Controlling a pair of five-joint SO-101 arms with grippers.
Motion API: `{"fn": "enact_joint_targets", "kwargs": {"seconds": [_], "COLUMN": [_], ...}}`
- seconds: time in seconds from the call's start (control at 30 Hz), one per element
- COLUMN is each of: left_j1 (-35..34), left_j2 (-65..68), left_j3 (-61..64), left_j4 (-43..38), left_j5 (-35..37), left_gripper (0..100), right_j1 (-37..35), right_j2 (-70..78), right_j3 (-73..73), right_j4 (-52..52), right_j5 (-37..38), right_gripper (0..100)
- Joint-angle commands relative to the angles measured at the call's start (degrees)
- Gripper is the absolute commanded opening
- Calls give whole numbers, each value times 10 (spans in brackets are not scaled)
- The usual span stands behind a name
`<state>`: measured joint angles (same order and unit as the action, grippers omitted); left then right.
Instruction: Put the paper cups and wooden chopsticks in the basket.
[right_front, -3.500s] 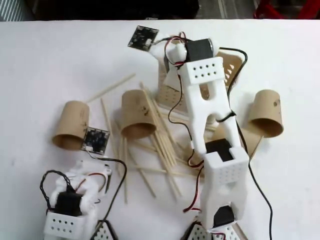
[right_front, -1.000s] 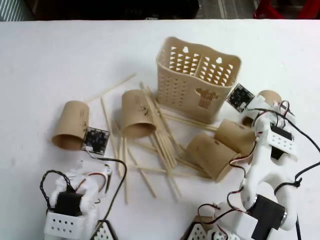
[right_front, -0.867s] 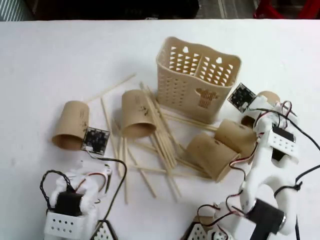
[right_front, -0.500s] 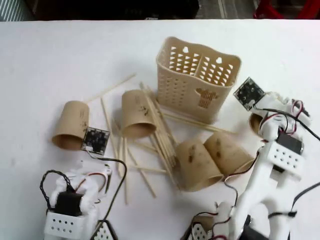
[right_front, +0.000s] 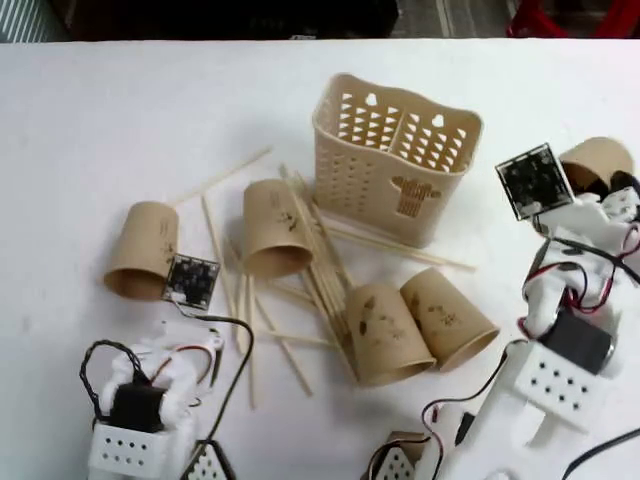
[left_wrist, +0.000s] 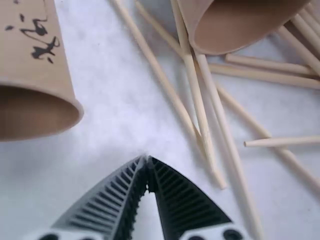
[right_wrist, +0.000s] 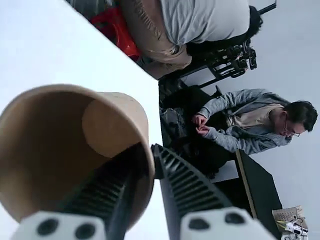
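Since the earlier frames the right arm has swung away from above the basket to the right edge of the high view. It has carried one paper cup toward the upper right, and the two cups at lower centre have rolled a little. The right gripper (right_wrist: 150, 150) is clamped on the rim of this lifted cup (right_front: 597, 160), one jaw inside the mouth and one outside. The cup sits at the upper right of the high view, to the right of the basket and apart from it.

The basket (right_front: 395, 160) stands upright at upper centre. It is cream plastic with latticed walls and a divider making two compartments, open at the top. On the white table (right_front: 120, 110) more cups lie on their sides: the left cup (right_front: 143, 250) at middle left, the centre cup (right_front: 275, 228) just left of the basket, and the pair of cups (right_front: 383, 335) touching side by side below the basket. All are brown paper, tapered, with dark printed marks.

The wooden chopsticks (right_front: 327, 285), thin pale sticks, lie criss-crossed between the centre cup and the pair. One stray stick (right_front: 222, 177) lies apart toward the upper left. The left gripper (left_wrist: 146, 167) has black ribbed jaws pressed together on nothing. It sits low over the table at lower left, near the left cup and the chopstick ends.
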<state>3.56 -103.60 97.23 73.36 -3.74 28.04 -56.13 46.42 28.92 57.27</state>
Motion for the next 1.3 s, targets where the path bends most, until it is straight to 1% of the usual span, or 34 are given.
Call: {"fn": "enact_joint_targets", "kwargs": {"seconds": [0.0,0.03,0.23,0.33,0.43,0.63,0.83,1.03,1.27], "left_j1": [3,3,3,3,3,3,3,3,3], "left_j2": [-6,-6,-6,-6,-6,-6,-6,-6,-6], "left_j3": [-3,-3,-3,-3,-3,-3,-3,-3,-3], "left_j4": [3,3,3,3,3,3,3,3,3], "left_j5": [-4,-4,-4,-4,-4,-4,-4,-4,-4], "left_gripper": [24,24,24,24,24,24,24,24,24], "right_j1": [1,-1,-72,-106,-141,-189,-226,-260,-273], "right_j2": [-32,-28,56,116,185,315,408,451,477], "right_j3": [-83,-114,-322,-424,-507,-625,-702,-738,-740], "right_j4": [56,84,276,349,398,448,466,467,509], "right_j5": [-77,-95,-154,-186,-223,-291,-354,-400,-455], "right_gripper": [23,23,23,23,22,21,20,22,23]}}
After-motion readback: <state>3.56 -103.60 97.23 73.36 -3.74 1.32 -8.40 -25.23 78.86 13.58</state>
